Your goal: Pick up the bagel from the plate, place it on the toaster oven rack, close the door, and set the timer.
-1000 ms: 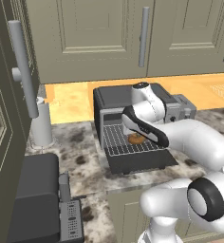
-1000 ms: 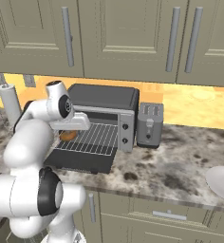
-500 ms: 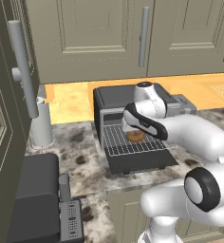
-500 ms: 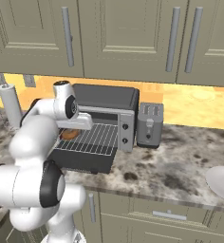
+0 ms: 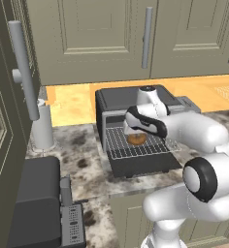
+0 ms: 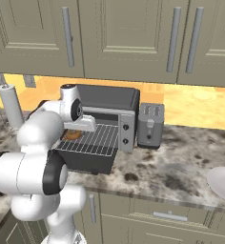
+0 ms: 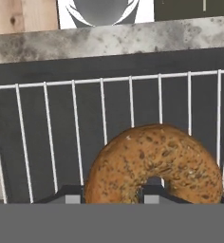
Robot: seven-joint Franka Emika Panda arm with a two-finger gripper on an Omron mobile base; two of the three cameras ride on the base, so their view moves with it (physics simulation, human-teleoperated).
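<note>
Bagel (image 7: 154, 163) down on the toaster oven rack (image 7: 104, 118), seeded crust close above the fingertips (image 7: 154, 194). Gripper (image 5: 134, 131) low over the pulled-out rack, jaws narrow, probably still pinching the ring, though hard to call. Door (image 6: 88, 161) dropped flat in front of the toaster oven (image 6: 107, 102). Silver toaster (image 6: 149, 126) just beside.

Glossy white arm (image 5: 199, 133) of rounded, bulbous segments; dark grey bands ring the joints; a black strip runs along the forearm; two small dark fingertips (image 7: 154, 193).
</note>
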